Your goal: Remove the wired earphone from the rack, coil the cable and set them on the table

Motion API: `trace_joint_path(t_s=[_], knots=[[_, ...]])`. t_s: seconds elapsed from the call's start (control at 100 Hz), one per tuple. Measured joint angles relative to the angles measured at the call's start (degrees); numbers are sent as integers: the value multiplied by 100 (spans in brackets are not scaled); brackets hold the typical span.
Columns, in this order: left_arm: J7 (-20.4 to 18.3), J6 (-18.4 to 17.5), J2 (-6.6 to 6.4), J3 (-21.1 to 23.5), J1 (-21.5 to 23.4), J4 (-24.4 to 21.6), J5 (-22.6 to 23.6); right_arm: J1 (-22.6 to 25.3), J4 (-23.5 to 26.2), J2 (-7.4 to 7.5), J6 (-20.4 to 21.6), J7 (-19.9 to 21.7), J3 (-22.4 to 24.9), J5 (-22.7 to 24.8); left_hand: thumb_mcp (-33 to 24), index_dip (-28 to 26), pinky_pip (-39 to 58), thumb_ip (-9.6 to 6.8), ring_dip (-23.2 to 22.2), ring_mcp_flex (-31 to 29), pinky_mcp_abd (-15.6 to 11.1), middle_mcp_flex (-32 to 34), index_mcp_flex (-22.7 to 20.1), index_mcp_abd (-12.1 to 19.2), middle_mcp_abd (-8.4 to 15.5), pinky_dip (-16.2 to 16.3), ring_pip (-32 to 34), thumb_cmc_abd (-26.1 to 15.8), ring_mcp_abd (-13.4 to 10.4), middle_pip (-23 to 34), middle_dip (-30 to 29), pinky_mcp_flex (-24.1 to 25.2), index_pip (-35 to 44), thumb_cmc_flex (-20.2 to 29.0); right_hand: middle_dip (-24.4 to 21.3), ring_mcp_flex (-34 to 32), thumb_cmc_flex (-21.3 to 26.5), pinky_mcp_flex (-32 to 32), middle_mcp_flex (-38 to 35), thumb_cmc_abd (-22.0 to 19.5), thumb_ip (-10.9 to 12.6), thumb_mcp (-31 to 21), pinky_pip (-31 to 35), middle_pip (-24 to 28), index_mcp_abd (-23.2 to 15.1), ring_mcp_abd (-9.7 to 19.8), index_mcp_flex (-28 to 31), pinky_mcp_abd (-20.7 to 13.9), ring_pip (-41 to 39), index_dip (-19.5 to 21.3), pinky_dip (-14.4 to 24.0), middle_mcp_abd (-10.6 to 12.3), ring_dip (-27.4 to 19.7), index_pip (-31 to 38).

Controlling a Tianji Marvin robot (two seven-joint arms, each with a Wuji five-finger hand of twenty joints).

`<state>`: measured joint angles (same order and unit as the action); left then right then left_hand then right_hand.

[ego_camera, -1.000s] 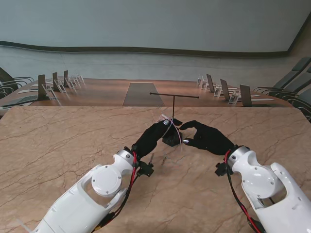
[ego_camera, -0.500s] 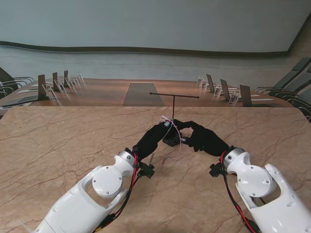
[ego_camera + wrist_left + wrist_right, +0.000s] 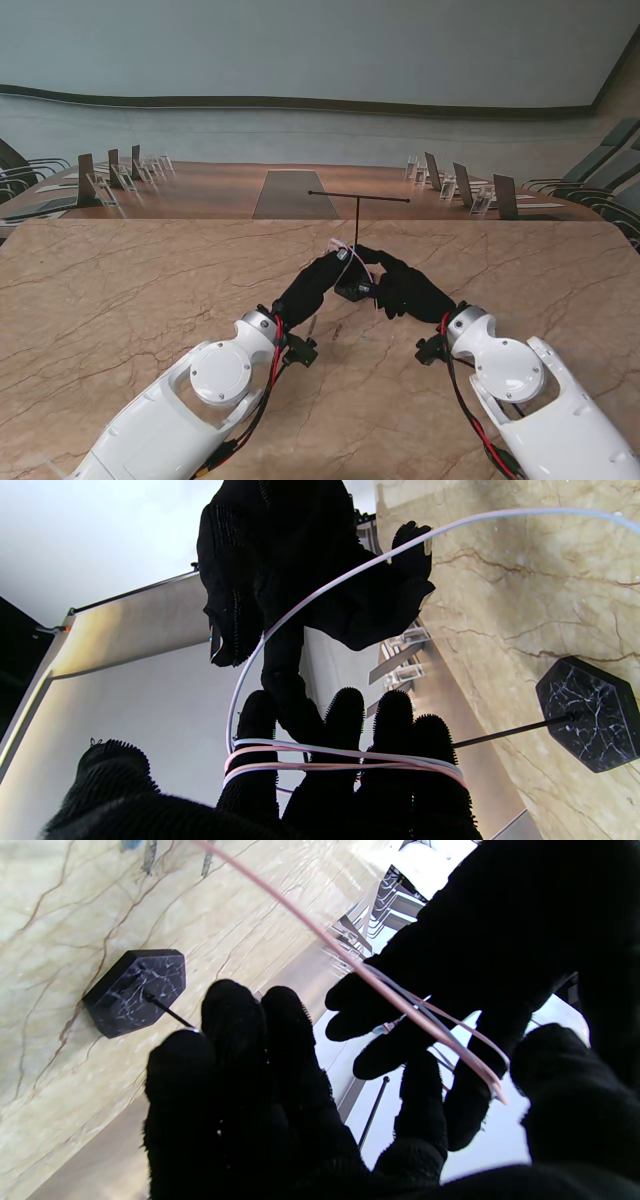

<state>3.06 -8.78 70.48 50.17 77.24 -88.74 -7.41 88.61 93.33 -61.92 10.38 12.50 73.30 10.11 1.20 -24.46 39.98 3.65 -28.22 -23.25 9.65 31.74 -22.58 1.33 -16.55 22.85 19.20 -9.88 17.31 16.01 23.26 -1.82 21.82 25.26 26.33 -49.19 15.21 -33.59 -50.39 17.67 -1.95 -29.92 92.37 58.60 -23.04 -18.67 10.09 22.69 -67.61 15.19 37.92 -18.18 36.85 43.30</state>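
The earphone cable [image 3: 345, 762], white and pink, lies in a few turns around the four straight fingers of my left hand [image 3: 325, 275]. From that coil a free length [image 3: 310, 600] arcs up across my right hand [image 3: 405, 285] and runs on over the table. My right hand meets the left fingertips just above the rack's base [image 3: 352, 290], with fingers curled where the cable crosses them [image 3: 417, 535]. In the right wrist view the pink strand [image 3: 350, 965] runs to the wrapped left fingers [image 3: 440, 1025]. The earbuds are not visible. The thin black T-shaped rack [image 3: 358, 197] stands bare.
The rack's black marbled hexagonal base [image 3: 587, 715] and thin pole stand on the marble table [image 3: 120, 290] right beside both hands. Farther from me is a long wooden conference table [image 3: 290, 190] with name stands and chairs on both sides.
My right hand has moved left and toward the left hand, closing the gap until the fingers meet over the rack's base. The left hand has stayed in place.
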Motion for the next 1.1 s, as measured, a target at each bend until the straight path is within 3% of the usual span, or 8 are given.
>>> trace_joint_path(t_s=[0.41, 0.66, 0.7, 0.86, 0.94, 1.1], knots=[[10, 0, -2, 8, -35, 72, -39, -260, -338, -74, 44, 2, -366, -861, 0, 19, -7, 0, 1, 0, -80, -3, 85, 212, 2, -38, 0, 0, -59, -1, -7, 0, -151, 0, 15, -2, 293, -12, 0, 57, 0, 38, 46, 80, 19, -1, -4, 7, -101, -3, 46, -22, 5, -17], [12, -4, -1, -17, -71, 102, -63, -360, -418, -104, 63, 70, -503, -1097, 0, -5, -8, 0, 5, 0, -188, -3, 85, 446, -20, -40, 0, 0, -148, -1, -9, 0, -154, 0, 146, -54, 469, -88, 8, 252, -7, -460, 114, 290, 15, -1, -4, 15, -236, -56, 154, -31, 58, -51], [12, -4, -1, -25, -77, 113, -69, -368, -418, -104, 64, 85, -515, -1092, 0, -5, -8, 0, 22, 0, -208, 7, 85, 502, -20, -41, 0, 0, -159, -1, -9, 0, -154, 0, 158, -54, 517, -93, 19, 252, -121, -504, 142, 326, 15, -1, -4, 15, -279, 43, 157, -31, 60, -55], [32, 9, 3, -87, -117, 163, -79, -381, -417, -100, 102, 107, -535, -1072, 0, -8, -32, 0, 53, 73, -344, 92, 148, 772, -20, -44, 39, 0, -265, -1, -12, 26, -155, 0, 301, -153, 723, -263, 21, 482, -124, -897, 262, 593, 107, 31, 51, 15, -528, 889, 221, -2, 75, -74], [60, 15, 13, -116, -142, 178, -72, -381, -417, -97, 144, 96, -545, -1116, 0, -9, -88, 0, 54, 130, -404, 92, 149, 860, -20, -48, 14, 0, -315, -2, -12, 57, -158, 0, 422, -291, 993, -432, 17, 623, -534, -869, 380, 745, 174, 73, 55, 15, -714, 1007, 290, 9, 121, -9], [100, 44, 38, -173, -190, 203, -56, -391, -432, -94, 225, 99, -554, -1237, 0, -11, -106, 0, 54, 184, -510, 91, 208, 1062, -6, -50, 10, 0, -407, -6, -12, 96, -170, 0, 578, -463, 1651, -657, -12, 771, -790, -941, 524, 971, 249, 128, 55, 15, -954, 998, 363, 56, 126, 558]])
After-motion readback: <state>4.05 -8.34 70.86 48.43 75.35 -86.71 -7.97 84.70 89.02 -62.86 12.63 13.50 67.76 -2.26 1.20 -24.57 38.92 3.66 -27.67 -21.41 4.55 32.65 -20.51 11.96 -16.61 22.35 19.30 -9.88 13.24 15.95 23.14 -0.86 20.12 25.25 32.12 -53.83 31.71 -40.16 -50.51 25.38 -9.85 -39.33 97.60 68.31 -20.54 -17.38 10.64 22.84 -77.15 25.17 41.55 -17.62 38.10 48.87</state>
